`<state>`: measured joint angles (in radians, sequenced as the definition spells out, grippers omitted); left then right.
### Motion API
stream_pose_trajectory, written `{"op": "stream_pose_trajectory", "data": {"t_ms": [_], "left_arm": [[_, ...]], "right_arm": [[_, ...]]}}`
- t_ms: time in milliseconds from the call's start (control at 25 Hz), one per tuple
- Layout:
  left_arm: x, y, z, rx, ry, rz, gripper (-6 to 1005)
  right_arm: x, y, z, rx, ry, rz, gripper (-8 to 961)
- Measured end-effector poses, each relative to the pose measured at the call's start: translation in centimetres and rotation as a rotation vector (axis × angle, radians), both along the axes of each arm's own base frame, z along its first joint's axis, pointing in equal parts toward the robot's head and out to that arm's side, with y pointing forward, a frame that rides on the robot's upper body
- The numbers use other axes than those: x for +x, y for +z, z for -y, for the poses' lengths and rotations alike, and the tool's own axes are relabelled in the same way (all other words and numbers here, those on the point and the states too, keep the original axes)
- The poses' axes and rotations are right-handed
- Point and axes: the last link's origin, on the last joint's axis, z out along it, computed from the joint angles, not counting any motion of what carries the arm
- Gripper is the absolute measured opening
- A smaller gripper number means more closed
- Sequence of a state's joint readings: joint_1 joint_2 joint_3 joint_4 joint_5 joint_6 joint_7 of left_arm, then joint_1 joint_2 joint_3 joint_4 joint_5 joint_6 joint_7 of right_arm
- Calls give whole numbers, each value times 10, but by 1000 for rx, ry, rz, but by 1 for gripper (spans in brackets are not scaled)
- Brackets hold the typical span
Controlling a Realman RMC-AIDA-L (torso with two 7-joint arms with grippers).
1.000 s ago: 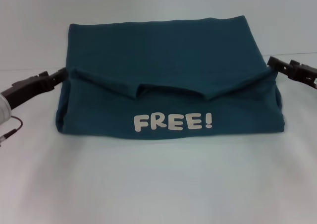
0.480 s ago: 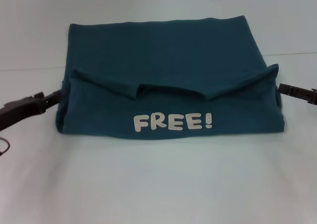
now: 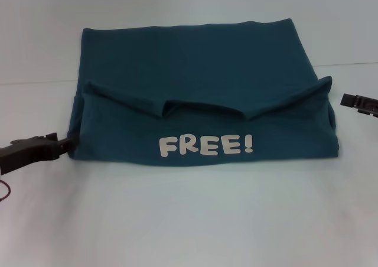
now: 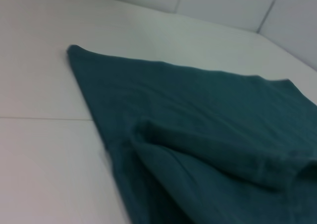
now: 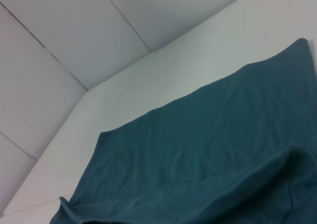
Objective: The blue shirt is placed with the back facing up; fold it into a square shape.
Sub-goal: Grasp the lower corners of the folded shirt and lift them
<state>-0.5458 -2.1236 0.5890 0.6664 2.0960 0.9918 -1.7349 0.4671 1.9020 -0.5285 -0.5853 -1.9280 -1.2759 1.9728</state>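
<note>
Head view: the blue shirt [image 3: 204, 90] is seen lying on the white table [image 3: 189, 220], already folded into a wide rectangle, with its near part turned up so that the white "FREE!" lettering [image 3: 207, 145] is shown. The long axis of the shirt runs from the robot's left to its right. The left gripper [image 3: 62, 142] is placed low at the near left corner of the shirt, touching or almost touching the cloth edge; whether its fingers are parted or closed cannot be told. The right gripper [image 3: 348, 100] is seen beside the right edge, apart from the cloth — its fingers also cannot be judged. The left arm is therefore the nearer one, and the shirt lies inward from both grippers, toward the middle of the table.

It is judged that one more fold is needed, probably across the long axis, so that a square is made.

In the left wrist view the raised fold ridge [image 4: 218, 154] and the far corner are shown from the side — this thickness is less clear from the head. In the right wrist view the cloth with its raised fold, the table and the wall are shown; no fingers appear.
</note>
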Motion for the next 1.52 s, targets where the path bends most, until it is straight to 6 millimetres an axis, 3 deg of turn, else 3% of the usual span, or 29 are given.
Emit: {"op": "stream_pose_trajectory", "data": {"t_ms": [440, 840, 1360, 1520], "left_arm": [[14, -22, 2, -91, -85, -64, 615], [20, -29, 2, -122, -114, -83, 615], [15, -20, -5, -65, -86, -120, 435], [14, -16, -6, -48, -82, -130, 297]], "right_arm": [[-2, 3, -2, 2, -5, -5, 841], [1, 2, 0, 6, -19, -7, 840], [2, -3, 2, 2, -20, -8, 840], [3, -3, 2, 2, -22, -8, 840]]}}
